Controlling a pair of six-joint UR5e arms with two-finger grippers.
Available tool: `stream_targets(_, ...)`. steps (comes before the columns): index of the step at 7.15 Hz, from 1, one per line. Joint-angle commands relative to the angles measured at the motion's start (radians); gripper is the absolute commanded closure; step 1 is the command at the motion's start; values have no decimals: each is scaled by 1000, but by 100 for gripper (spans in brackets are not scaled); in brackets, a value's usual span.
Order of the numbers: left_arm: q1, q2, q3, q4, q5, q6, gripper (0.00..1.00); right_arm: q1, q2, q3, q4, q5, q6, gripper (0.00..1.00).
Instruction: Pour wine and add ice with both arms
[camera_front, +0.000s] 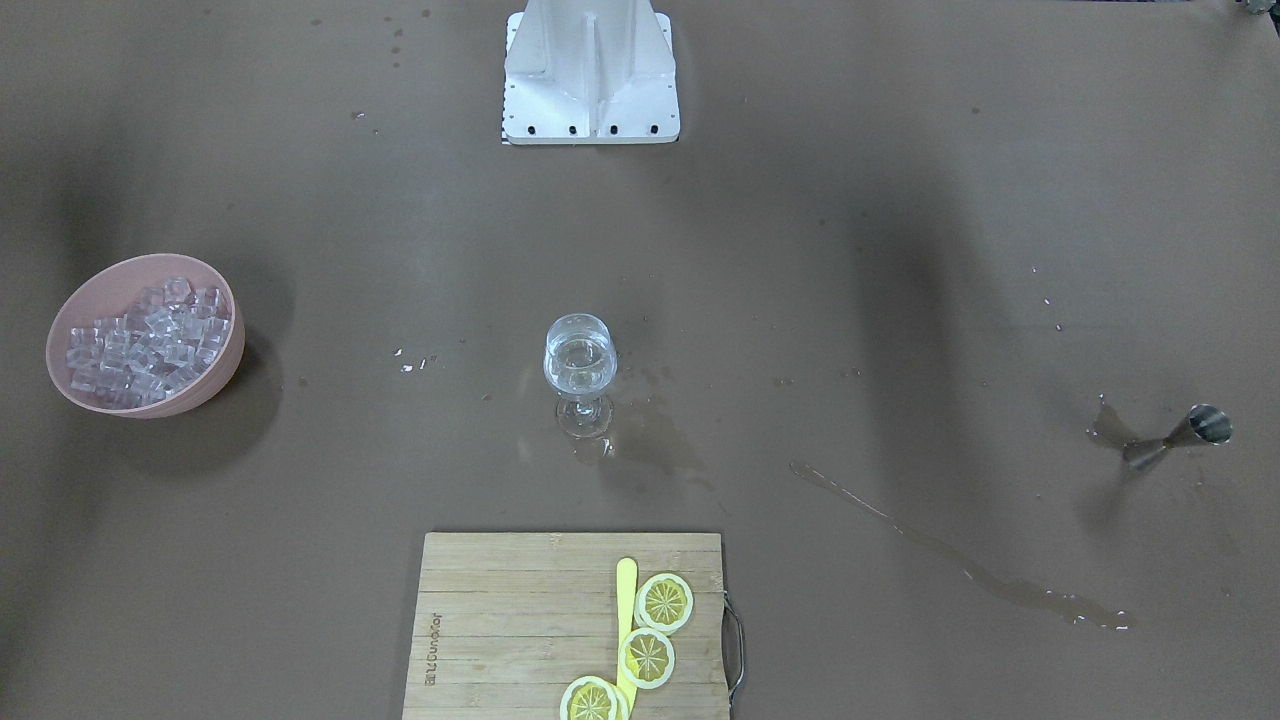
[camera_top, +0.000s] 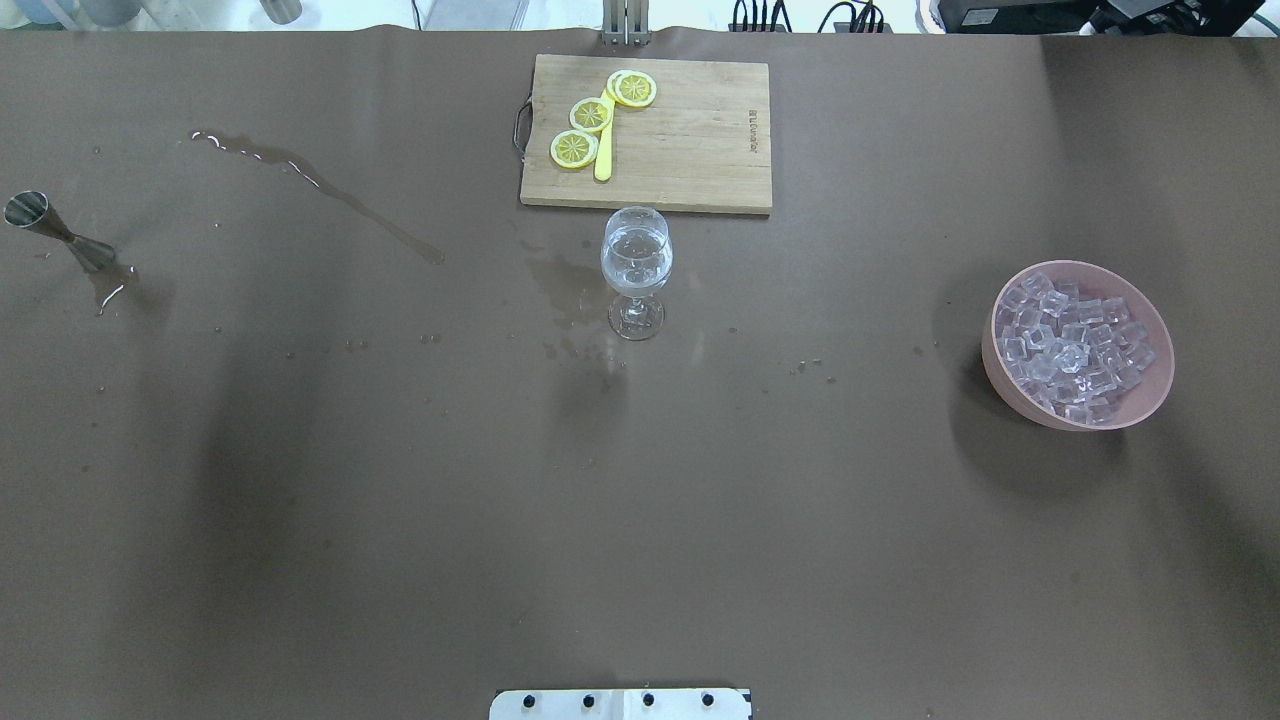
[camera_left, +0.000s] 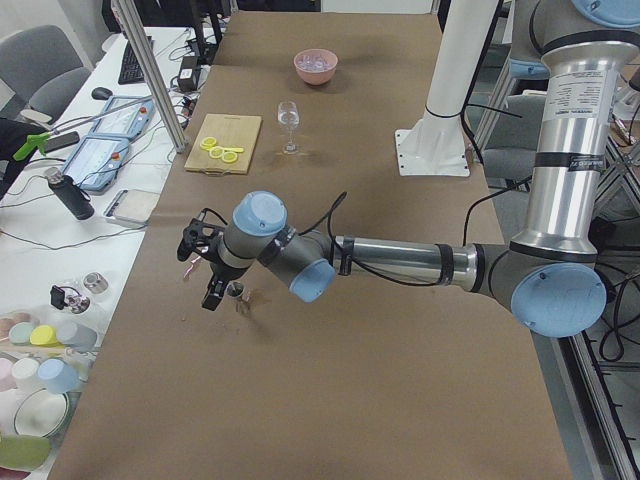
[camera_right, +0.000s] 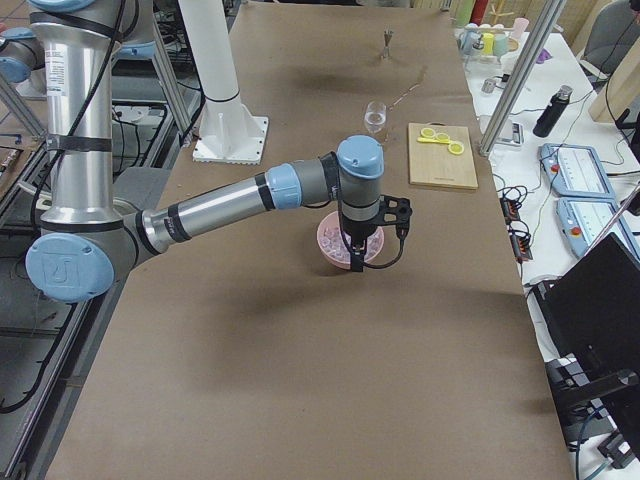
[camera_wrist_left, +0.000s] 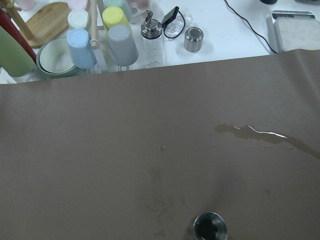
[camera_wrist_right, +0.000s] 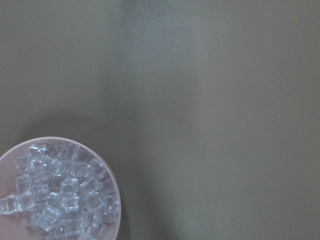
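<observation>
A wine glass (camera_front: 579, 365) stands mid-table and holds clear liquid, the wine; it also shows in the overhead view (camera_top: 636, 262). A pink bowl (camera_front: 205, 385) holds several clear ice cubes (camera_top: 1075, 345). A steel jigger (camera_top: 55, 232) stands by a wet patch at the table's left end. The left gripper (camera_left: 203, 288) hangs well above and beside the jigger (camera_left: 237, 291); it is open. The right gripper (camera_right: 356, 258) hangs over the bowl (camera_right: 325, 240); it is open too. The wrist views show the jigger (camera_wrist_left: 210, 226) and the ice (camera_wrist_right: 55, 195) below.
A wooden cutting board (camera_top: 690, 150) with lemon slices (camera_top: 590, 115) and a yellow knife lies beyond the glass. A long streak of spilled liquid (camera_top: 320, 190) runs between jigger and glass, and more wet spots lie by the glass foot. The white arm base (camera_front: 590, 75) stands at the robot's edge.
</observation>
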Motion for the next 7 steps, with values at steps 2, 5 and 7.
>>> stream_targets(2, 154, 18, 133, -312, 176, -166, 2, -124, 46, 12, 5, -29, 149, 0)
stream_targets(5, 257, 20, 184, -470, 259, -254, 2, -234, 130, -16, 3, -74, 245, 0)
stream_targets(7, 319, 20, 219, -571, 315, -306, 2, -277, 198, -107, 5, -97, 251, 0)
